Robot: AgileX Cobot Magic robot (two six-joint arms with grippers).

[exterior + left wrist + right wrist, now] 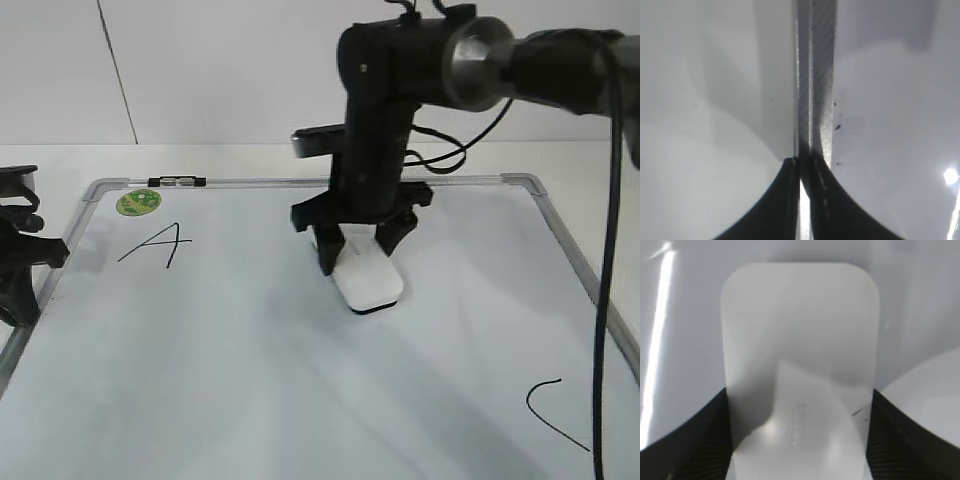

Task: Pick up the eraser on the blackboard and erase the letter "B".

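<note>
The white eraser [368, 280] lies flat on the blackboard [250, 350] near its middle. My right gripper [357, 255] stands upright over the eraser's far end, shut on it. In the right wrist view the eraser [800, 340] fills the space between the two dark fingers of the gripper [799, 440]. The letter "B" does not show in any view; only a tiny dark stroke [857, 412] lies by the eraser's edge. My left gripper [20, 250] is shut and empty at the board's left edge, over the silver frame [815, 75], as the left wrist view shows [802, 170].
The letter "A" [155, 245] and a round green sticker [138, 203] are at the board's far left. The letter "C" [555, 415] is at the near right. A small clip [175, 181] sits on the top frame. A black cable [600, 300] hangs at the right.
</note>
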